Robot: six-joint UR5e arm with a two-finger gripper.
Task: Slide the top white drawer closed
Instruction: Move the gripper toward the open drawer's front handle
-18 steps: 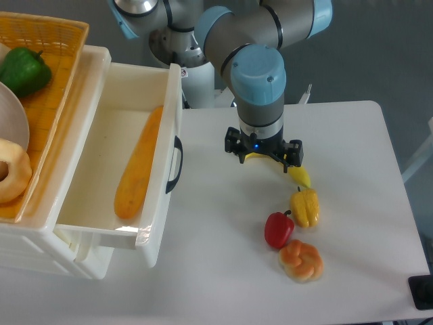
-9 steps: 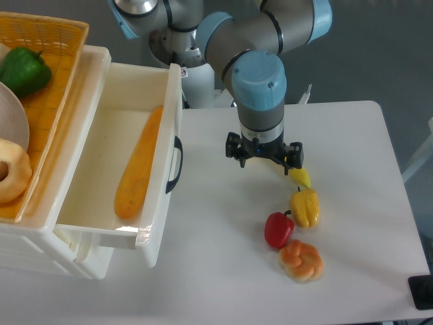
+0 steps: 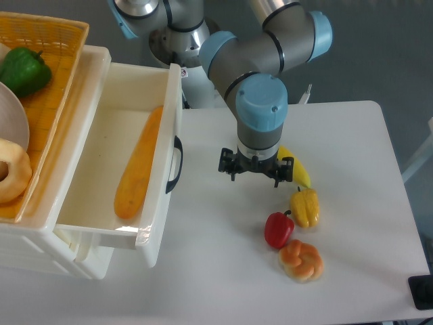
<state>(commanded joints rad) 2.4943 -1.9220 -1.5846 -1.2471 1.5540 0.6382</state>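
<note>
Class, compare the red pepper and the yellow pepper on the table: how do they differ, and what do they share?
The red pepper is glossy red; the yellow pepper is yellow-orange. The red pepper lies nearer the camera and further left, next to the braided bun; the yellow pepper lies below the banana. Both are small and rest on the white table.

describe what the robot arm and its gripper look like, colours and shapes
The arm is made of thick silver-grey cylindrical segments with rounded light-blue caps at the joints. The last segment points downward under a round blue cap. Below it sits the gripper, a small black, angular unit spread sideways under the wrist. No cables or markings can be made out.
</note>
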